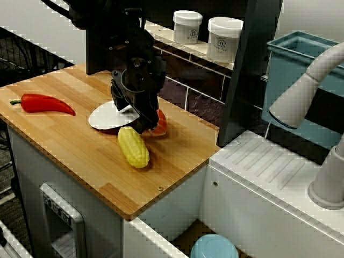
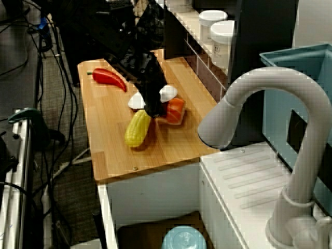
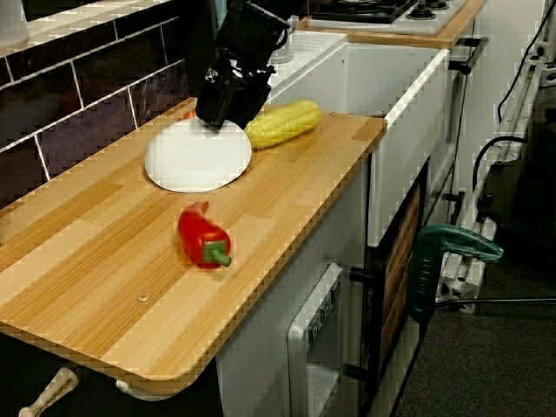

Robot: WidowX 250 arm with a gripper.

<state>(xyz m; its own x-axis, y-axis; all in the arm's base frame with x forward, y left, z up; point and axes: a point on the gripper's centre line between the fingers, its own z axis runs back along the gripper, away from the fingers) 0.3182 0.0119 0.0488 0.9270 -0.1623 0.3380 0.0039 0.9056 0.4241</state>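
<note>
Black tool (image 1: 146, 124) is hanging low over the wooden tabletop (image 1: 80, 156), tip sitting at the edge of the white round plate (image 1: 103, 118) on the side nearest the yellow corn cob (image 1: 133, 147). A small orange-red food piece (image 1: 160, 124) is lying right at the tip, on the wall side. The tool's own body is hiding the jaws in all three views, so cannot tell if it is clenched, released or gripping anything.

In the view from over the faucet, the tool (image 2: 153, 111) is looking as if it is touching the orange-red food piece (image 2: 176, 110). The corn cob (image 2: 137, 129) is lying just beside the tip, and the plate (image 2: 136, 101) is showing on both sides of the tool.

In the low view along the tiled wall, the tool (image 3: 221, 120) is covering the plate's (image 3: 195, 162) far rim. The corn cob (image 3: 282, 123) is lying just behind the plate, close to the tabletop's end.

Long red chili pepper (image 1: 43, 103) is lying well apart from the rest, toward the opposite end of the tabletop. Two white lidded jars (image 1: 187, 27) are standing on the ledge above the tiles. White curved faucet (image 2: 259, 88) is rising over the white sink unit beside the tabletop.
</note>
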